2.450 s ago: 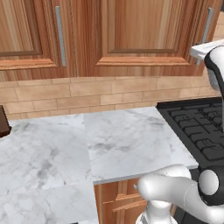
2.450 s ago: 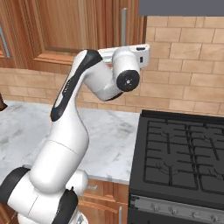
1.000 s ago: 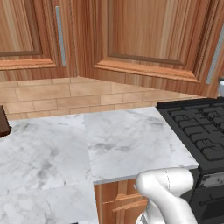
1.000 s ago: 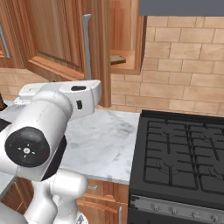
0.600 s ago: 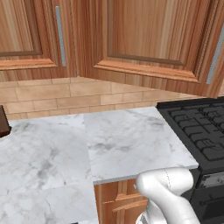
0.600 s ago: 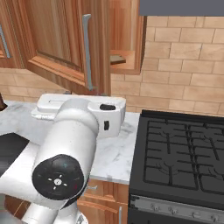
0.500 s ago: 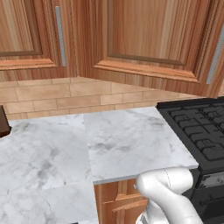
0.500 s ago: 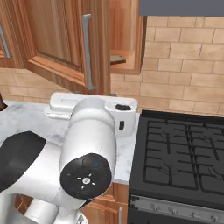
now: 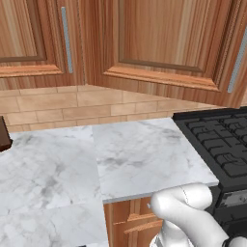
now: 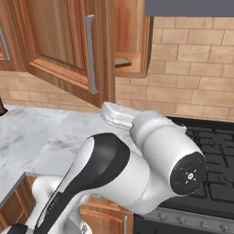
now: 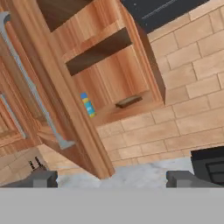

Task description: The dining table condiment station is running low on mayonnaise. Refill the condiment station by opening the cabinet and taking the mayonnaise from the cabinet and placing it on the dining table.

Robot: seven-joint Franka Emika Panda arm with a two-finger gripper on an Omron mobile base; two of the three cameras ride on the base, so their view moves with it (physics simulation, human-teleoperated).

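Cabinet [image 11: 65, 87] door swung open, gripper [image 11: 107, 178] spread wide and empty.
Mayonnaise [image 11: 88, 104] peeking as a blue-yellow sliver past the door edge at frame centre-left, on the lower shelf beside a flat brown slice [image 11: 128, 101]; fingertips [image 11: 43, 178] low in the frame.

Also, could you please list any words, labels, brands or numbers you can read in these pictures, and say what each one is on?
None can be read.
The mayonnaise, on the bottom shelf of the open cabinet, shows only a sliver of blue and yellow label past the door: too small and blurred for letters.
The cabinet handle, brick wall and stove bear no text.
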